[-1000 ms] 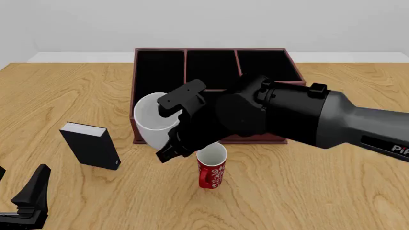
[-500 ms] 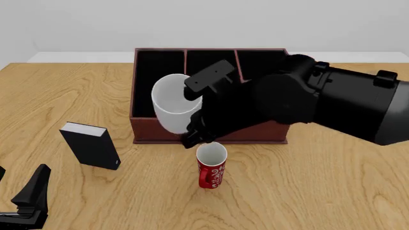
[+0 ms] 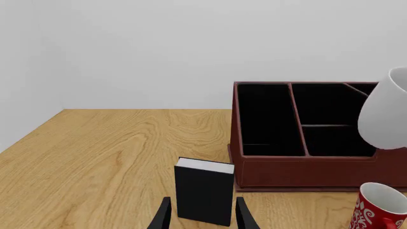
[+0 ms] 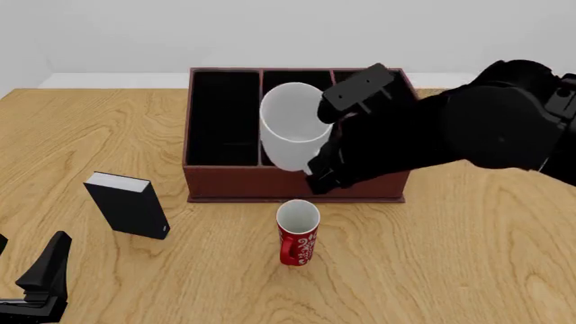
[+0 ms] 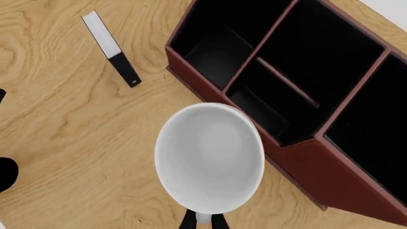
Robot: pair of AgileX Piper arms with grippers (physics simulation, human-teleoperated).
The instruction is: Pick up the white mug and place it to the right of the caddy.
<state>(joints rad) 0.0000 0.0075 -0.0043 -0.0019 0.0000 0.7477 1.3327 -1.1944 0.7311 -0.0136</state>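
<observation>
The white mug (image 4: 290,125) hangs in the air over the middle of the dark red-brown caddy (image 4: 234,190), tilted, mouth up. My right gripper (image 4: 315,154) is shut on the mug's right side; in the right wrist view the gripper (image 5: 202,221) clamps the mug (image 5: 210,155) at its edge, with the caddy (image 5: 318,167) below. The handle is hidden. The mug (image 3: 384,117) and the caddy (image 3: 305,171) also show in the left wrist view. My left gripper (image 4: 40,283) rests open and empty at the near left; it also shows in its own wrist view (image 3: 203,202).
A red mug with white swirls (image 4: 297,236) stands upright just in front of the caddy; it also shows in the left wrist view (image 3: 381,207). A small black box with a white top (image 4: 128,204) stands at the left, straight ahead of my left gripper.
My right arm has carried the white mug up, to the right and farther back, from the caddy's front left corner to above its middle. The left arm has not moved.
</observation>
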